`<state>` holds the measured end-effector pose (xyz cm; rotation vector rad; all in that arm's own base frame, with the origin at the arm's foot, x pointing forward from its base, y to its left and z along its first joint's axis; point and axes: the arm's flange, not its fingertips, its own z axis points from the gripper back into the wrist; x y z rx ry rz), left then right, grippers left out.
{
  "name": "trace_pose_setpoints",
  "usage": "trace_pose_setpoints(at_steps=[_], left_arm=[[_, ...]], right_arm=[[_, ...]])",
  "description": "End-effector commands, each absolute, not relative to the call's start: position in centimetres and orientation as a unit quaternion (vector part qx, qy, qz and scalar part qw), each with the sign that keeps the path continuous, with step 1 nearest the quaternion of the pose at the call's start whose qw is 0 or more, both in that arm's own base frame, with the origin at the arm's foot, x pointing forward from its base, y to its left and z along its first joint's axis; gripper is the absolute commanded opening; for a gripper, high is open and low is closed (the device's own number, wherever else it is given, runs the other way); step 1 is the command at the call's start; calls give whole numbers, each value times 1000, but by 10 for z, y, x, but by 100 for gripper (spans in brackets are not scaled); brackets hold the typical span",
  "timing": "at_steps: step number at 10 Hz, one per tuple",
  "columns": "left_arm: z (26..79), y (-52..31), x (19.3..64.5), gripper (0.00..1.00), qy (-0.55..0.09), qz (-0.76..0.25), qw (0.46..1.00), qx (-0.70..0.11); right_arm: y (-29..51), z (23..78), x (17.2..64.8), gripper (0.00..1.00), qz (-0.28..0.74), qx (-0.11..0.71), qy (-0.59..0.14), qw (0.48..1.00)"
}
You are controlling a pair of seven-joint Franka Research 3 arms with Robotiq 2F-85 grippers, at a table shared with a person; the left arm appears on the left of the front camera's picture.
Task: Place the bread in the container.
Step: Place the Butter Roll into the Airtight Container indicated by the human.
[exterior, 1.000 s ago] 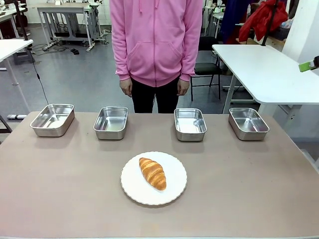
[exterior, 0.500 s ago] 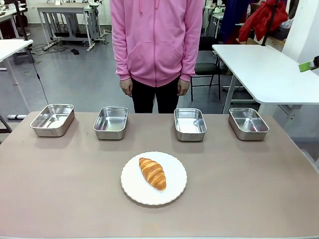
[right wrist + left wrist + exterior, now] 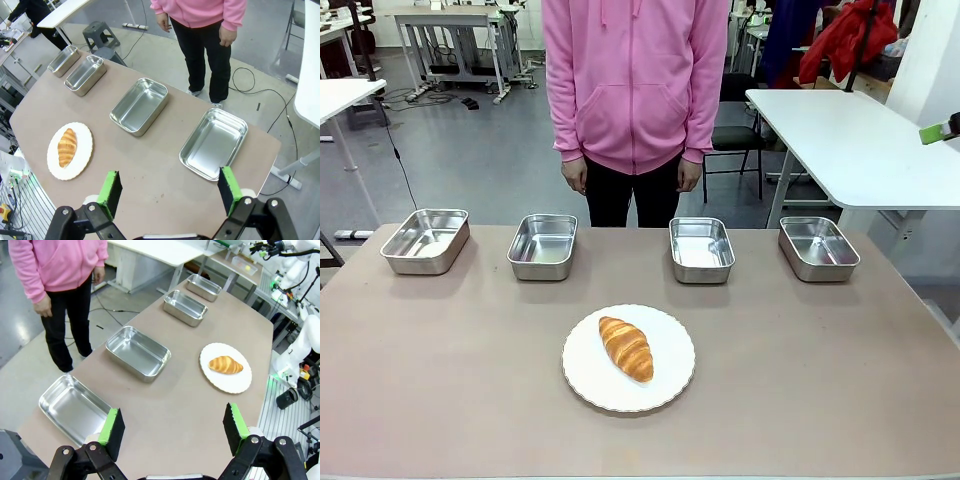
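The bread [image 3: 626, 347] is a golden-brown croissant lying on a round white plate [image 3: 670, 385] at the table's middle front. Several look-alike shiny steel pans stand in a row along the far side, and any of them could be the container: far left [image 3: 425, 240], left of middle [image 3: 543, 246], right of middle [image 3: 701, 249], far right [image 3: 818, 247]. All are empty. My left gripper [image 3: 173, 430] hangs open high above the table's left end, the bread [image 3: 225, 364] well ahead of it. My right gripper [image 3: 169, 190] is open too, above the right end, far from the bread [image 3: 66, 147].
A person in a pink hoodie [image 3: 634, 80] stands at the far edge behind the middle pans, hands [image 3: 574, 175] hanging at the sides. Bare tabletop [image 3: 440, 370] lies on both sides of the plate. A white table [image 3: 850, 140] stands behind on the right.
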<state>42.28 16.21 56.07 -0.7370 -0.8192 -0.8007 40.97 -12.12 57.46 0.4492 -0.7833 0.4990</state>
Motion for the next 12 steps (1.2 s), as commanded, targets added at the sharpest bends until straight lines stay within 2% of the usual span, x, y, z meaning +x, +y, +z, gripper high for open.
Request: trace_pose_setpoints(at_steps=[1,12], left_arm=[[561,162,423,100,-380,-373,775,-340],[561,162,423,100,-380,-373,775,-340]], right_arm=[[-121,576,411,100,241,222,-383,864],[-121,576,411,100,241,222,-383,864]])
